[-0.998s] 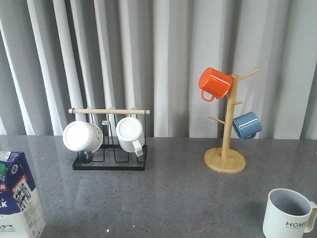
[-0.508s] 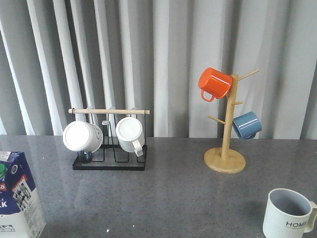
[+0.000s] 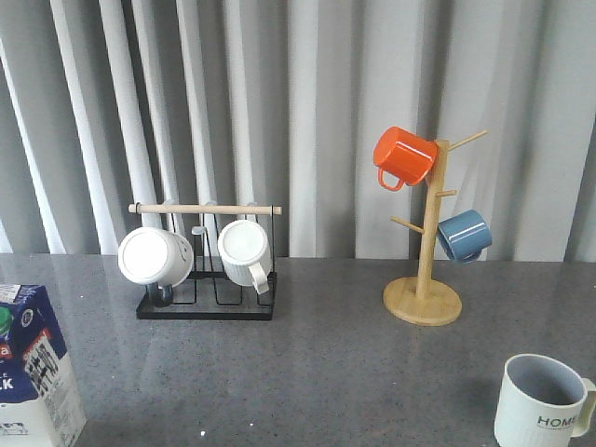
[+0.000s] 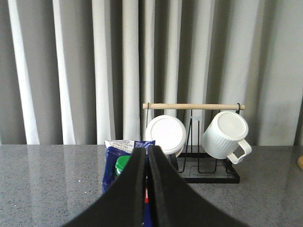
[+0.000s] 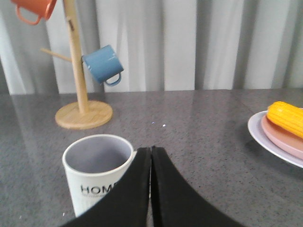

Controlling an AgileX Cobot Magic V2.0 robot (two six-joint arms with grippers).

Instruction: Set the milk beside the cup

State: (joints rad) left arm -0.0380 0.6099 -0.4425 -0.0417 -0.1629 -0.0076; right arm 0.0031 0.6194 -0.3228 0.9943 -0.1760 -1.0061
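The milk carton point(image 3: 33, 372), blue and white with a green cap, stands at the table's front left corner. It also shows in the left wrist view point(image 4: 120, 161), just beyond my left gripper point(image 4: 146, 150), which is shut and empty. The cup point(image 3: 540, 402), pale with "HOME" on it, stands at the front right. It also shows in the right wrist view point(image 5: 94, 175), close in front of my right gripper point(image 5: 151, 150), which is shut and empty. Neither gripper shows in the front view.
A black wire rack point(image 3: 207, 307) with a wooden bar holds two white ribbed mugs point(image 3: 155, 256) at the back left. A wooden mug tree point(image 3: 424, 298) carries an orange mug point(image 3: 403, 156) and a blue mug point(image 3: 464, 235). A plate with corn point(image 5: 284, 130) lies beside the cup.
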